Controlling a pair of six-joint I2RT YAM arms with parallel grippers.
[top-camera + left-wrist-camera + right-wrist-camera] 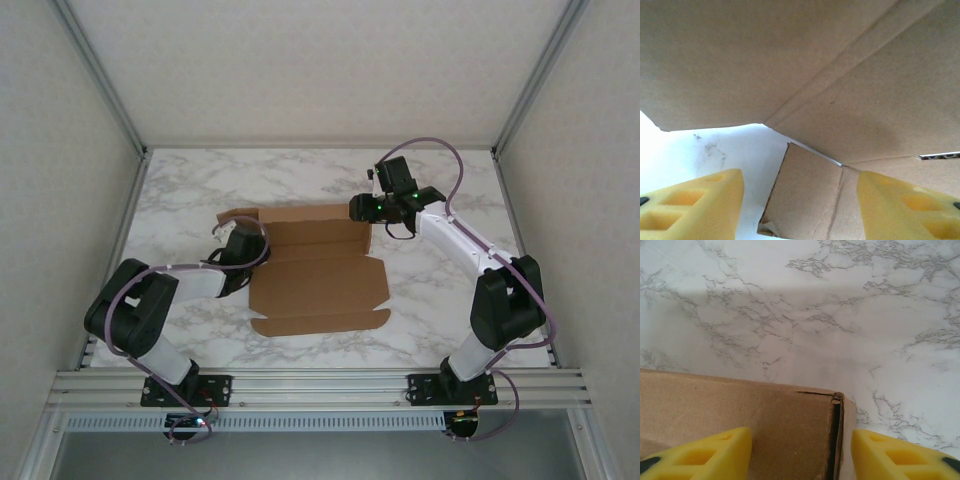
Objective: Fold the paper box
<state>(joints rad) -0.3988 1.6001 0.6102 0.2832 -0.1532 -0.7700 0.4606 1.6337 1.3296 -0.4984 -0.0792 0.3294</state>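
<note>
The paper box [315,270] is a brown cardboard sheet lying in the middle of the marble table, its far panel and side flaps partly raised. My left gripper [238,246] is at the sheet's left edge. In the left wrist view it [800,212] stands open, its yellow fingers [695,205] wide apart around a small side flap [810,190], with a big panel [790,55] looming overhead. My right gripper [366,208] hovers over the far right corner. In the right wrist view it [801,455] is open, straddling the corner seam [836,405] without pinching it.
White marble tabletop [440,290] surrounds the sheet, with bare room to the right and at the back [805,305]. Metal frame posts and pale walls [60,150] enclose the table on three sides. The arm bases sit on the front rail [320,385].
</note>
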